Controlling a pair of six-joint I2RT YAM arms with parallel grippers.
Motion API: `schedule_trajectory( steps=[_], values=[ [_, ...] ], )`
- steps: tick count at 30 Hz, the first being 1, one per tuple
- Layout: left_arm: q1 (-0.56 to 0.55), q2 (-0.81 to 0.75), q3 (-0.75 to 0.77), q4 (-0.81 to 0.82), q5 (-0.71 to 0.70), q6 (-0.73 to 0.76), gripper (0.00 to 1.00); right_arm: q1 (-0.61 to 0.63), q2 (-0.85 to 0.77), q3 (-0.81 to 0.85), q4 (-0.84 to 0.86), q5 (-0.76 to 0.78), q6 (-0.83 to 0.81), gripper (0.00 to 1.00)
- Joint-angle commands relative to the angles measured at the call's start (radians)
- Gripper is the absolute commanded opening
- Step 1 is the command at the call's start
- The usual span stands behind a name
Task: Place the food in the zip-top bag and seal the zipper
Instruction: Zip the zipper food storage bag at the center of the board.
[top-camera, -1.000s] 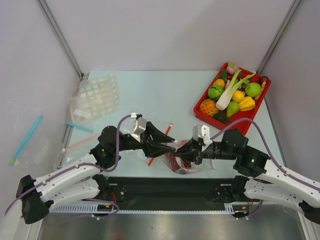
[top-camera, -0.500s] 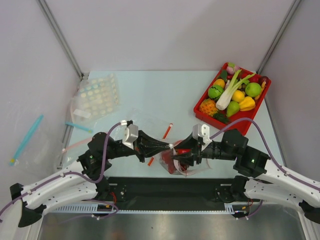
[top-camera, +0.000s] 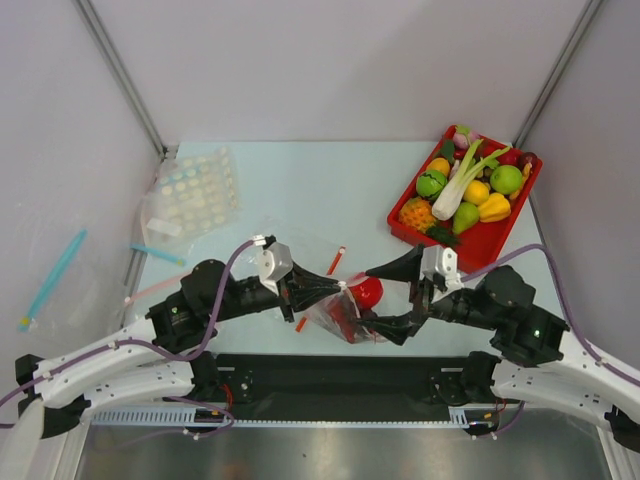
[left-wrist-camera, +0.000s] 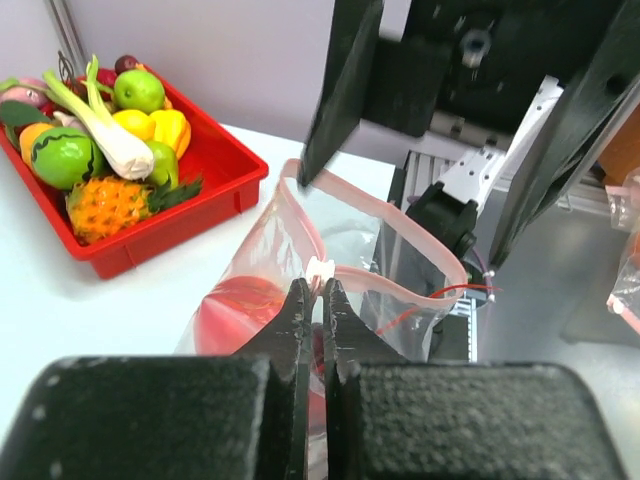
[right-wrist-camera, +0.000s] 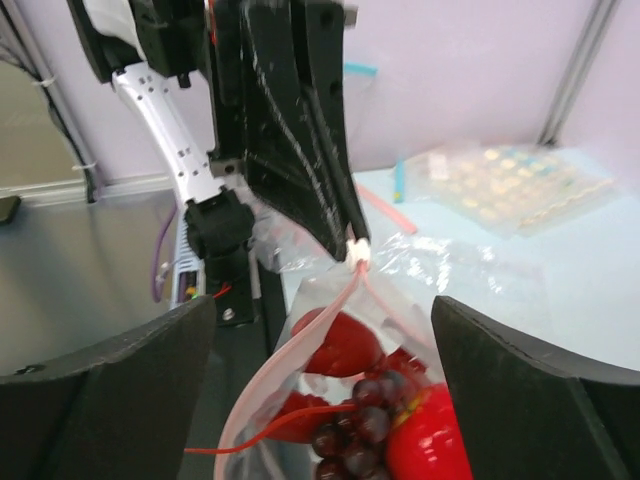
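At front of pale table (top-camera: 300, 190): clamping L gripper (left-wrist-camera: 320, 290) on pale pink plastic zipper strip (left-wrist-camera: 400, 222) of clear crinkly bag (top-camera: 345, 315), glossy toy foods (right-wrist-camera: 350, 420) inside; opening R gripper (top-camera: 372, 303) wide. Could leave gaps if pinched off-track.

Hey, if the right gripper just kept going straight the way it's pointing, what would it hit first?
Most likely the right gripper meets the open mouth of the zip-top bag, with food inside. The left gripper, pinching its zipper, sits just beyond. Depth is uncertain.
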Motion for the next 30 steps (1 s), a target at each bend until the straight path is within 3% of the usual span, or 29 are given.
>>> schedule_trajectory(
  steps=[1,7,16,22,26,30],
  values=[
    [-0.010,-0.015,0.054,-0.017,-0.032,0.025,0.00,0.017,-0.030,0.031,0.027,0.089,-0.002,0.98],
    [-0.023,-0.003,0.061,-0.026,-0.020,0.029,0.00,0.051,-0.030,0.006,0.074,0.178,-0.034,1.00],
    [-0.036,0.003,0.064,-0.022,-0.002,0.036,0.00,0.125,0.105,0.046,0.033,0.325,-0.085,0.96],
    [-0.042,-0.019,0.061,-0.022,0.000,0.039,0.00,0.175,0.151,0.068,0.008,0.410,-0.111,0.85],
    [-0.047,-0.031,0.060,-0.017,0.012,0.042,0.00,0.182,0.167,0.075,-0.001,0.411,-0.114,0.67],
    [-0.050,-0.054,0.050,-0.014,-0.006,0.043,0.00,0.182,0.158,0.075,-0.012,0.385,-0.116,0.63]
  ],
)
